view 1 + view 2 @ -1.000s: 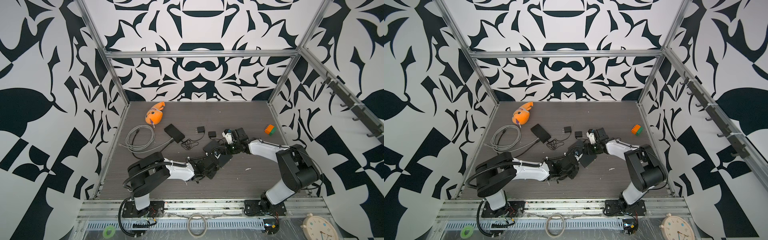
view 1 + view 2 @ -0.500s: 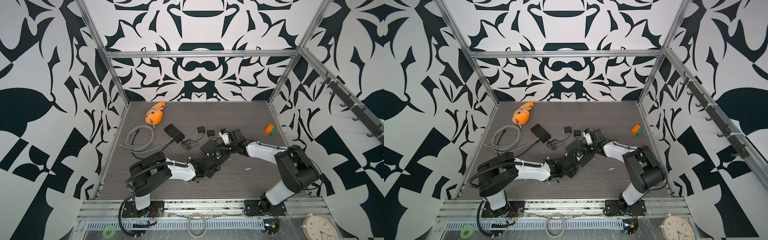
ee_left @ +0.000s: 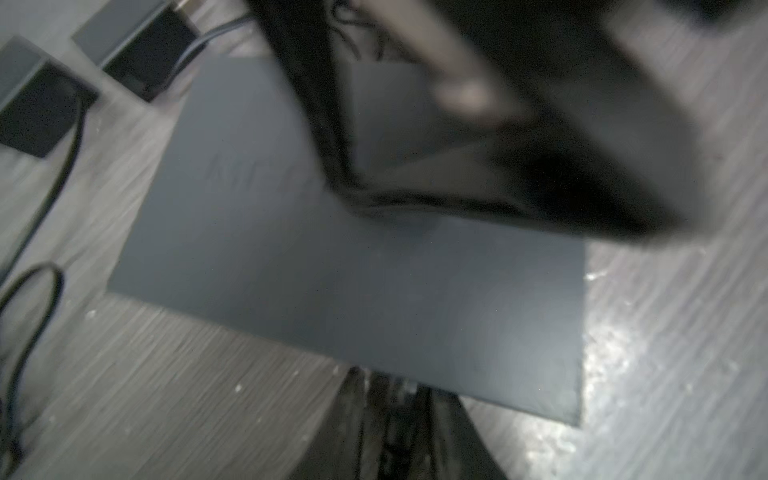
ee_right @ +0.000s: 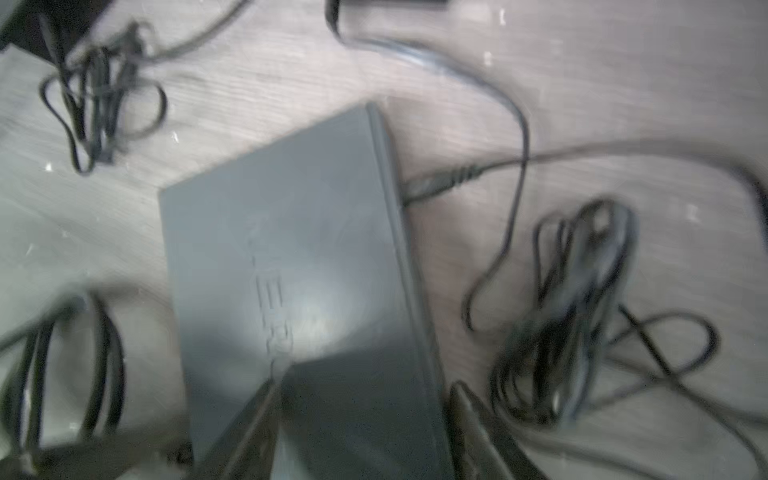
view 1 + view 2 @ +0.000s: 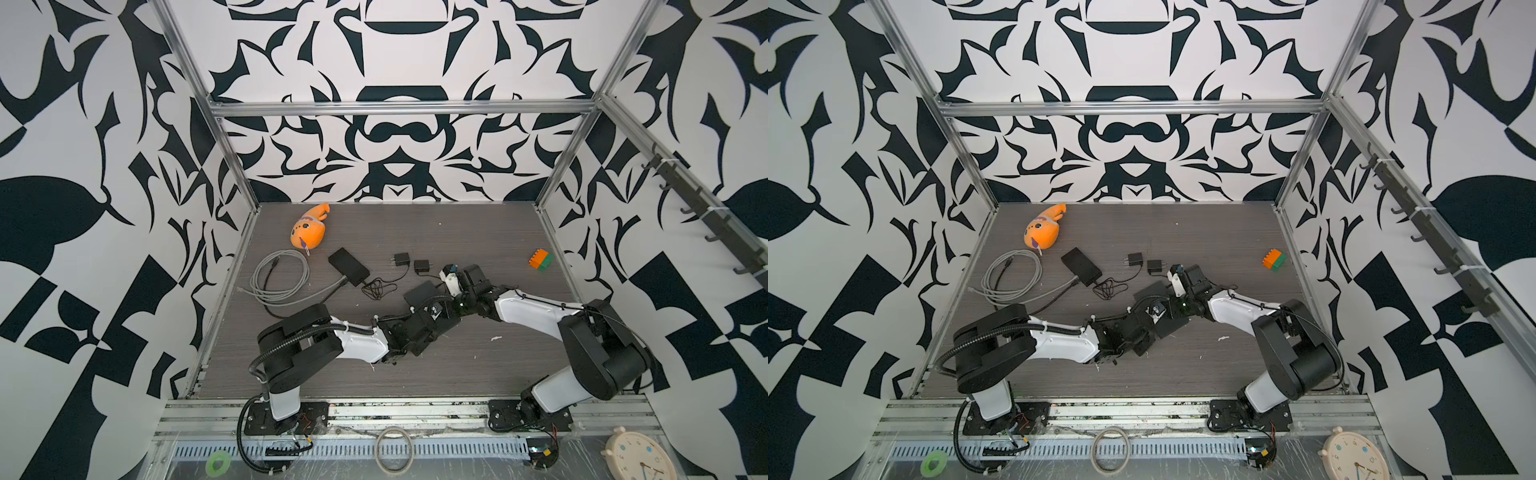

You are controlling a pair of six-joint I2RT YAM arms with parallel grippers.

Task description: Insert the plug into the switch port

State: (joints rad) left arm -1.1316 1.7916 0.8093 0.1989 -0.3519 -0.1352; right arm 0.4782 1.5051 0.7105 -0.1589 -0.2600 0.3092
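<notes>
Both arms were gathered at the mid-table switch (image 5: 419, 293), plug (image 4: 436, 183) seemingly seated. The right gripper (image 4: 365, 386) was spread wide; the left gripper (image 3: 392, 399) could not be judged. Straight withdrawal was advised, cable (image 4: 602, 147) untouched.

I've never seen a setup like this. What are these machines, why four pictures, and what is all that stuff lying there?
Two robot arms, each ending in a two-fingered claw: the left gripper and right gripper. Two pictures look down from overhead; two blurred ones come from cameras on the wrists. Both grippers hang over a flat black switch on the table, with a plug at its edge. Nearby lie a second switch, two adapters, a grey cable, a plush fish and a toy block. Neither gripper visibly holds anything.
</notes>
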